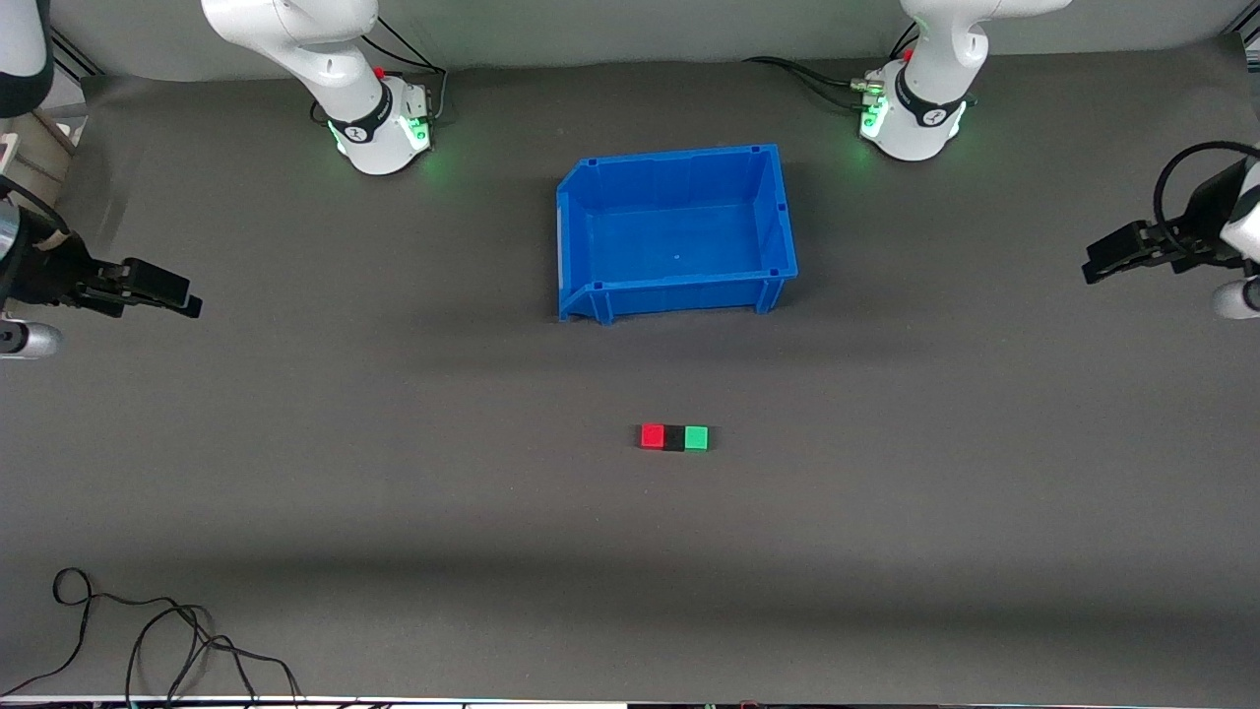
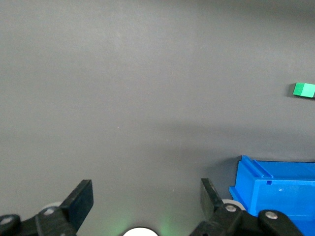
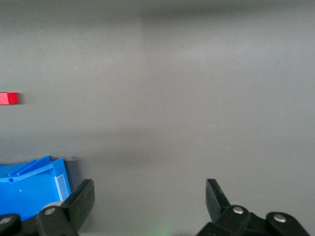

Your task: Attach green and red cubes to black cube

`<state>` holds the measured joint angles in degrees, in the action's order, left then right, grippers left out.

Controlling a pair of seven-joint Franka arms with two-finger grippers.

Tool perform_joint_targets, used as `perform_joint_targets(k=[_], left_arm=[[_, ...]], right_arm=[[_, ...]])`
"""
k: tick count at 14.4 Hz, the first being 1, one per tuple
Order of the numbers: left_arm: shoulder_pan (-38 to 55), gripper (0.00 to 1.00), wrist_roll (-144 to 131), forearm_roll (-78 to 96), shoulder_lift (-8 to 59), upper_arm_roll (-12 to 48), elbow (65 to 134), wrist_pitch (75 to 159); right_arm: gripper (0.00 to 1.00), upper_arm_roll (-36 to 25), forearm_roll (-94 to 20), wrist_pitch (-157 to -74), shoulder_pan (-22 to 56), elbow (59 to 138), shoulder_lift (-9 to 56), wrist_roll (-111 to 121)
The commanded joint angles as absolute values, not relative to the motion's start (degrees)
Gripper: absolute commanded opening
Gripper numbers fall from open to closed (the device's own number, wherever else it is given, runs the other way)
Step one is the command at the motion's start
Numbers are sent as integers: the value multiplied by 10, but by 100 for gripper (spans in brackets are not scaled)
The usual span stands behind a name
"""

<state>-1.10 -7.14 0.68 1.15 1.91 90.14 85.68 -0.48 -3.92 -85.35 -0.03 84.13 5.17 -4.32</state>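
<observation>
The red cube (image 1: 652,436), black cube (image 1: 674,438) and green cube (image 1: 697,437) sit touching in one row on the grey mat, the black one in the middle, nearer the front camera than the blue bin. The red cube is at the right arm's end of the row, the green at the left arm's end. My left gripper (image 1: 1091,267) is open and empty at the left arm's end of the table. My right gripper (image 1: 189,299) is open and empty at the right arm's end. The left wrist view shows its open gripper (image 2: 146,197) and the green cube (image 2: 303,89). The right wrist view shows its open gripper (image 3: 150,197) and the red cube (image 3: 9,98).
An empty blue bin (image 1: 679,295) stands between the arm bases and the cubes; its corner shows in the left wrist view (image 2: 275,194) and the right wrist view (image 3: 32,182). Loose black cables (image 1: 148,640) lie at the front edge toward the right arm's end.
</observation>
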Motion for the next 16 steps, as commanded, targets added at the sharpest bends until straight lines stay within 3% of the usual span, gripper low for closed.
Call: perform_joint_targets(k=[1, 4, 10, 13, 16], left_arm=[[-15, 97, -60, 12, 6, 21, 928, 890], [-14, 98, -61, 12, 10, 21, 938, 904], [-15, 99, -60, 12, 12, 21, 934, 895], [-7, 99, -66, 12, 14, 23, 935, 891], [-11, 99, -69, 13, 18, 24, 933, 893]], right_arm=[[100, 21, -29, -863, -21, 873, 14, -42], [100, 27, -28, -870, -26, 919, -23, -54], [100, 73, -25, -868, -53, 921, -25, -104], [100, 65, -20, -867, -28, 920, -22, -105], [100, 14, -14, -868, 22, 919, -18, -111]])
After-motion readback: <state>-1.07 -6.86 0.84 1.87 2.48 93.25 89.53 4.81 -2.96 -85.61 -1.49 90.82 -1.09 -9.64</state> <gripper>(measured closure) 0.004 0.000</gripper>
